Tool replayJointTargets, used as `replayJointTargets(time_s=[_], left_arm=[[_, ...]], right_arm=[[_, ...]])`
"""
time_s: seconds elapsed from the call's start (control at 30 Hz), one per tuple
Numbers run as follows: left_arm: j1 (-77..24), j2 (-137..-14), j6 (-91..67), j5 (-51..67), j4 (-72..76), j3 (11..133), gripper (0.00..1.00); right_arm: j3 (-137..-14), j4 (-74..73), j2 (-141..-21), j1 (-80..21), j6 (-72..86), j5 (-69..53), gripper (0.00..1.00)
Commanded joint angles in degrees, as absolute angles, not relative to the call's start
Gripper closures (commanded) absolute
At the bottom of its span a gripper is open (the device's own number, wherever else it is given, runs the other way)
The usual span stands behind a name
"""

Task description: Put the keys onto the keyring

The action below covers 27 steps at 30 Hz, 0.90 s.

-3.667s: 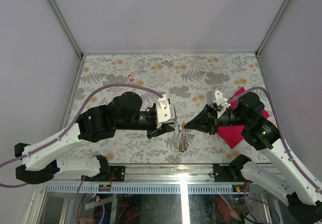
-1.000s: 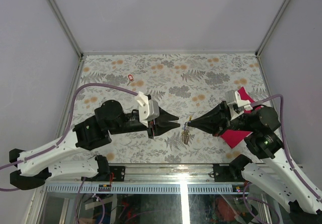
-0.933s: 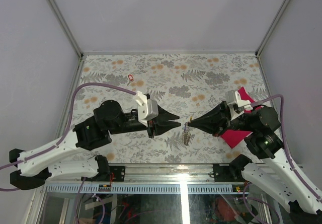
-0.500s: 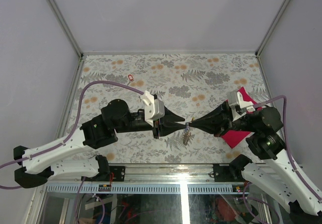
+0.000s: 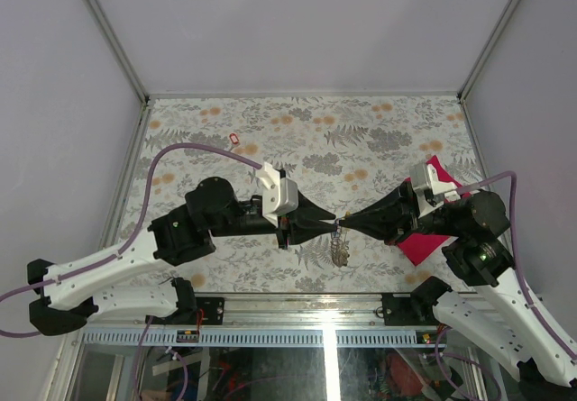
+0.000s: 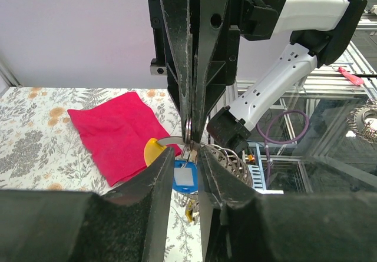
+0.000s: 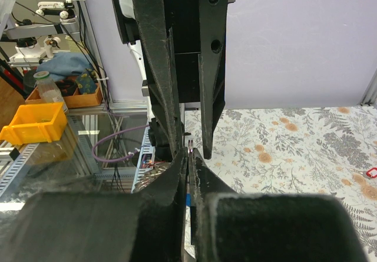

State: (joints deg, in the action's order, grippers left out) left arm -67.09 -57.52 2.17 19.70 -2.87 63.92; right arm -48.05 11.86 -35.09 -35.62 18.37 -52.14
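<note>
Threading step. The right gripper [image 5: 343, 223] is clenched on the thin silvery metal keyring [image 6: 187, 133], held mid-air; the left gripper [image 5: 331, 223] is tip-to-tip with it — grasp unclear. Yellow-headed key [image 6: 154, 151] hangs beside the ring. Small red-headed key [image 5: 234, 138] lies far off on the floral table [image 5: 406, 131] — likely fetched next.

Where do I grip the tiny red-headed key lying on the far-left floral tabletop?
Pinch the red-headed key by its red head, straight down from above: it lies flat on the floral tabletop, so a side approach cannot get under it. Blade direction unclear.
</note>
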Motion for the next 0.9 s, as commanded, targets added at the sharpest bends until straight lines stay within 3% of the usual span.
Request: replayJointTargets(time_s=[0.0,0.87], left_arm=[[-67.23,-57.79,2.03,20.84,1.57,63.79,0.78],[-67.17,-59.14,2.08,22.89,1.05,65.56,0.85]], right_arm=[[-50.89,14.64,-35.08,-35.42,17.84,-52.91,1.00],[-49.13,13.49,-35.47,-35.43,16.64,-52.82,1.00]])
